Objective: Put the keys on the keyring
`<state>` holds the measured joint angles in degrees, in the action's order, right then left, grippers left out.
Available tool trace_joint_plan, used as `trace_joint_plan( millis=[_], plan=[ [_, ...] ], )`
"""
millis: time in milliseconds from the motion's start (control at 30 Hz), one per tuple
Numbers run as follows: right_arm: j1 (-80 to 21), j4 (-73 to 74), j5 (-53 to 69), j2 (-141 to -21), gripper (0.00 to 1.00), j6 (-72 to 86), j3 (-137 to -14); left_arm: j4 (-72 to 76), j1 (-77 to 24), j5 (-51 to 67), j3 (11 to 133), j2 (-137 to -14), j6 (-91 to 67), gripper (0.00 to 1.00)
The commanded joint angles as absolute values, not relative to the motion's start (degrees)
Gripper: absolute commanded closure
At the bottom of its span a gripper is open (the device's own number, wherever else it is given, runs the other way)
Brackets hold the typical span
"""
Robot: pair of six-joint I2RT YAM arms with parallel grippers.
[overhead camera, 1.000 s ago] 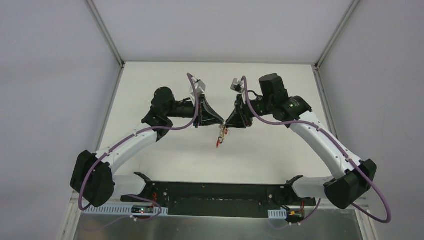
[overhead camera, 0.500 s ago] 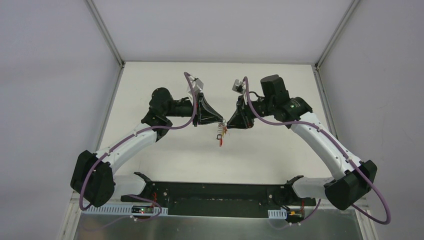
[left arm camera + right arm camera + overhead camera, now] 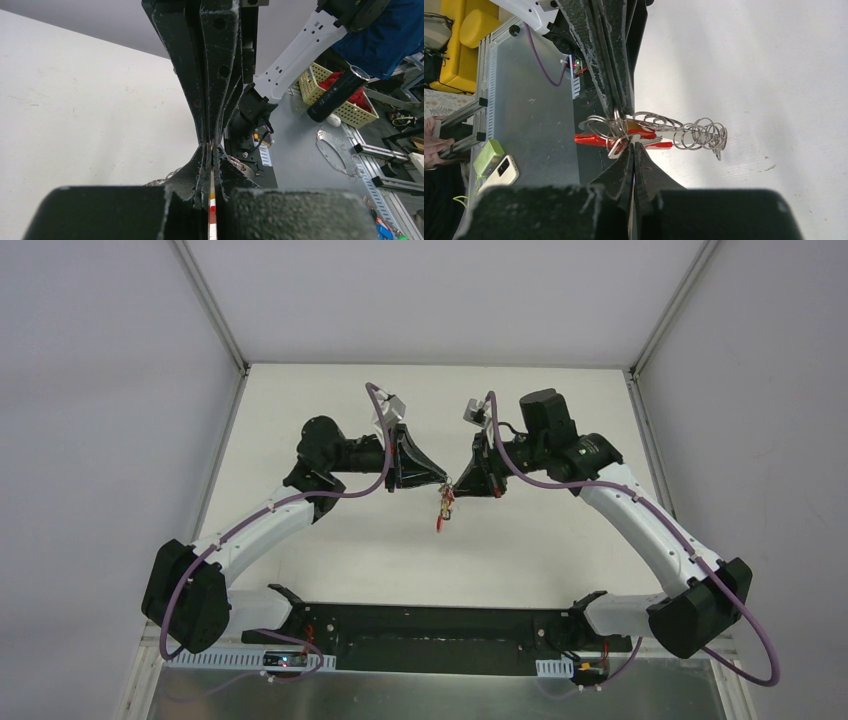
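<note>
Keys (image 3: 622,146) and the keyring (image 3: 593,140), part red and part thin grey wire, hang as one small bunch in the air above the pale table (image 3: 330,550), with a string of small wire rings (image 3: 699,135) trailing from it. The two arms meet tip to tip at the bunch. The left gripper (image 3: 444,480) is clenched on a grey loop of the keyring. The right gripper (image 3: 633,149) is clenched on the bunch from the opposite side, at a silver key blade.
</note>
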<state>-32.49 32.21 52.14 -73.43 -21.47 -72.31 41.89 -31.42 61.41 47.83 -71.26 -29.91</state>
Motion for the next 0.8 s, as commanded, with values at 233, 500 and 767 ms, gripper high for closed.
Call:
trace_joint_plan(
  millis=[233,500,767],
  plan=[
    [-33.3,29.8,54.5,-74.2,1.00,-20.6,-72.8,53.5,-31.0,63.5,47.6,-71.5,-35.3,1.00],
    [-33.7,30.5,53.9,-74.2,1.00,-21.6,-73.0,54.0,-31.0,64.0,47.5,-71.2,-35.3,1.00],
    [-32.4,31.8,51.8,-70.0,0.83,-24.1,-72.1,54.2,-30.9,65.4,47.6,-71.0,-35.0,1.00]
  ],
)
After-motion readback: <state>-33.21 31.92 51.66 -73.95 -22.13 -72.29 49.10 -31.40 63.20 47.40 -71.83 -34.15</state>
